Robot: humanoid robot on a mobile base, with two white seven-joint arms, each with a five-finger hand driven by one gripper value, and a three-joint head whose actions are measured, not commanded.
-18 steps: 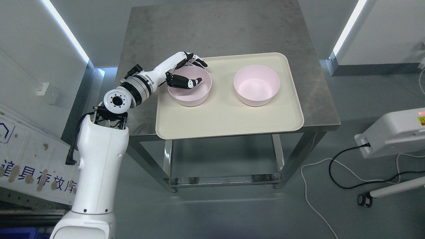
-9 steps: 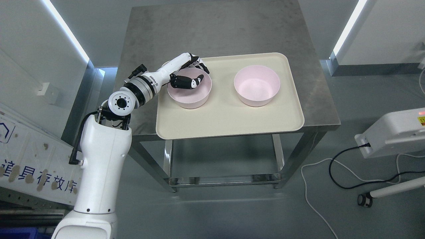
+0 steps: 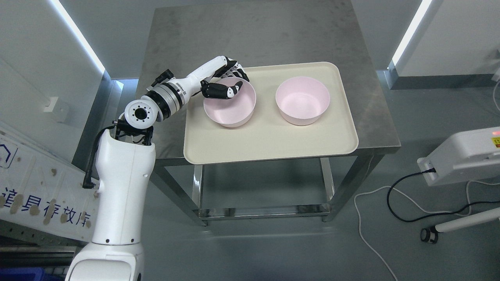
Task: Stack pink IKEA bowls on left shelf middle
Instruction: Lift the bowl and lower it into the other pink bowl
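Two pink bowls sit on a cream tray (image 3: 269, 144) on a steel table. My left hand (image 3: 230, 82) is shut on the far-left rim of the left bowl (image 3: 231, 106), thumb inside, fingers outside. This bowl looks tilted and slightly raised. The right bowl (image 3: 302, 100) stands upright and untouched on the tray's right half. My right arm is out of view.
The steel table (image 3: 254, 35) has bare surface behind the tray and a lower rail frame beneath. A white device (image 3: 461, 156) with black and white cables lies on the floor at right. A printed panel (image 3: 35, 195) leans at lower left.
My left hand has carried the left bowl a little to the right, toward the other bowl, and tipped it. The right bowl has not moved.
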